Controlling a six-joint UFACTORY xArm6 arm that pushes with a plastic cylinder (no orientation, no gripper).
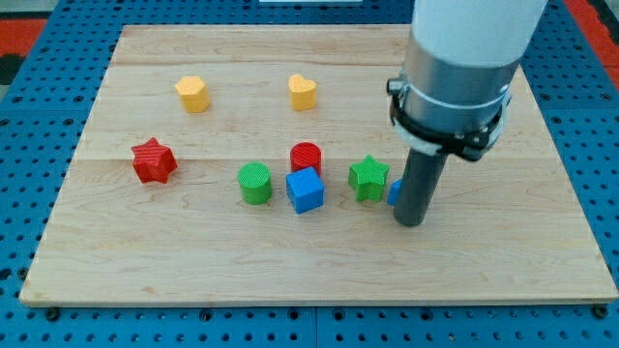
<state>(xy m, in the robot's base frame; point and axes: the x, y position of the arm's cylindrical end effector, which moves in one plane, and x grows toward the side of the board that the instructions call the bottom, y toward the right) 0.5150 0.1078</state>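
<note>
My tip (410, 221) rests on the board at the view's right of centre. It touches or nearly touches a blue block (395, 193), which the rod mostly hides. Just to the left of that stands a green star (368, 178). Further left are a blue cube (306, 189), a red cylinder (306, 156) right behind it, and a green cylinder (255, 183).
A red star (153, 160) lies at the view's left. A yellow block (192, 93) and a yellow heart (303, 92) sit near the top. The wooden board (319, 280) lies on a blue pegboard table (29, 106). The arm's wide white body (462, 58) covers the upper right.
</note>
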